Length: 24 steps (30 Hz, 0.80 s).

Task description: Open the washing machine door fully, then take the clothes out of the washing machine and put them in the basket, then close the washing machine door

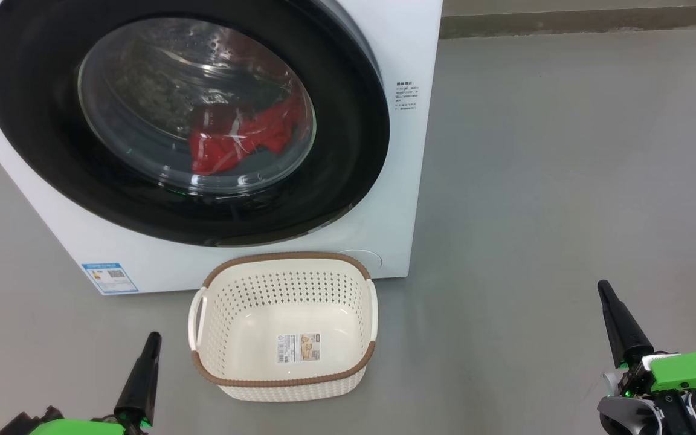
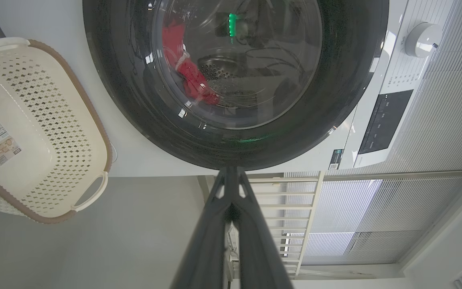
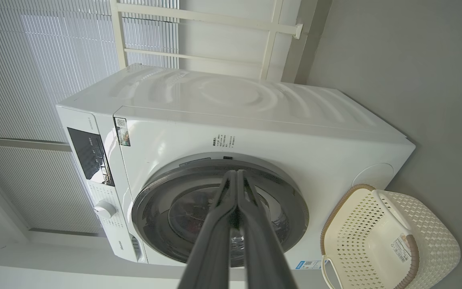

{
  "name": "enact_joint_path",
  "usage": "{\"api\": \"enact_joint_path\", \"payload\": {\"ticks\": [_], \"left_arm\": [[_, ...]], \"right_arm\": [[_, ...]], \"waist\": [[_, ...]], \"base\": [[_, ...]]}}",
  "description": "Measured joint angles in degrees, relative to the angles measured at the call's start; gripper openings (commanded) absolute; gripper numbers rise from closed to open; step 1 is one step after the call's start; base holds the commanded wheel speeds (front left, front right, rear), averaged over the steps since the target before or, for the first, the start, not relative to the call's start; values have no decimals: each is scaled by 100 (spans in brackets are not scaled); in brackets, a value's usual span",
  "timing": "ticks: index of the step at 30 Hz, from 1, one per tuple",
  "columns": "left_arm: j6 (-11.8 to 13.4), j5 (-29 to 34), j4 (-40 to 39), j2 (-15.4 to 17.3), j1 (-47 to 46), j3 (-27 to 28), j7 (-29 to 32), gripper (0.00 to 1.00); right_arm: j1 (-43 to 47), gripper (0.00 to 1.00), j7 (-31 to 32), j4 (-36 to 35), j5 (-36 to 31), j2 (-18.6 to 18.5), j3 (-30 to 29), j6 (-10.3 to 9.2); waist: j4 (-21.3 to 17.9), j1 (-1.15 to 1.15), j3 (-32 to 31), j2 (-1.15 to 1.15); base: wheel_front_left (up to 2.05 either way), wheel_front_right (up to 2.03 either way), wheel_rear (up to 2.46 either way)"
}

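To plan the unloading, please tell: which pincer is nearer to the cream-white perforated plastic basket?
Left. The left pincer is close beside the left side of the cream-white perforated plastic basket, not touching; the right pincer stands far off on its right side.

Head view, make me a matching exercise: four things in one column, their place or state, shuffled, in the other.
Things:
1 washing machine door
2 clothes
3 basket
4 left gripper

Place or state:
A on the floor, no clothes in it
B fingers together, holding nothing
C closed, not swung open
D behind the door's glass

Pairs: 1-C, 2-D, 3-A, 4-B
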Motion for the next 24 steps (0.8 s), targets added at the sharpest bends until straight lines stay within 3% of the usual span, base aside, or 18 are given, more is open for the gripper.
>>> {"api": "enact_joint_path", "payload": {"ticks": [24], "left_arm": [[0,0,0,0,0,0,0,0]], "right_arm": [[0,0,0,0,0,0,0,0]], "waist": [[0,0,0,0]], "base": [[0,0,0]]}}
